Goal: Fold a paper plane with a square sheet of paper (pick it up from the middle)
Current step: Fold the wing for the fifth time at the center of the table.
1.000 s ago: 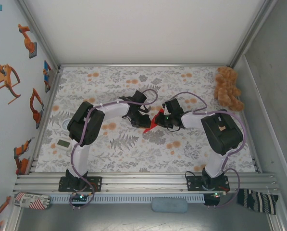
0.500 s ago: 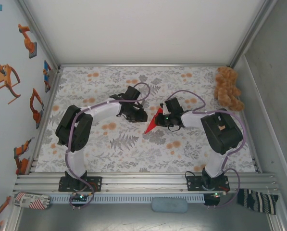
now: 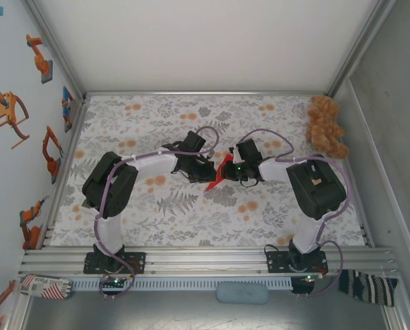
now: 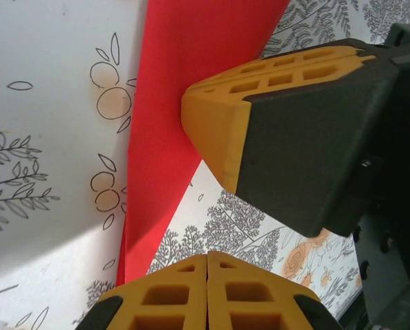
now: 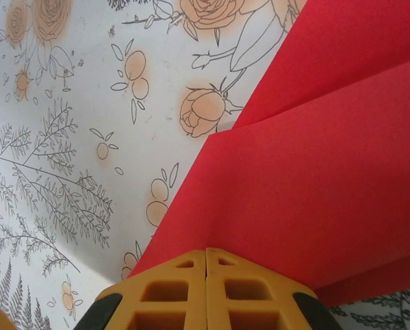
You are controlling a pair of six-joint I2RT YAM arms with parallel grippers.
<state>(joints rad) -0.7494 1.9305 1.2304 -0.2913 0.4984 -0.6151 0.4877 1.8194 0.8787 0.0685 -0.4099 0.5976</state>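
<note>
- Bright red thin paper sheet: one, at mid-desk between the two hands, over the floral-patterned desk.
- Progress: judged partly done. Overlapping folded flaps and a pointed outline show. A finished dart is not confirmed, so more creasing is likely left.
- Left hand: one, fingers together at the sheet's lower edge. Whether they pinch it cannot be told.
- Right hand: one, fingers together, clamped on the sheet.
- Brown plush teddy bear: one, far right corner.
</note>
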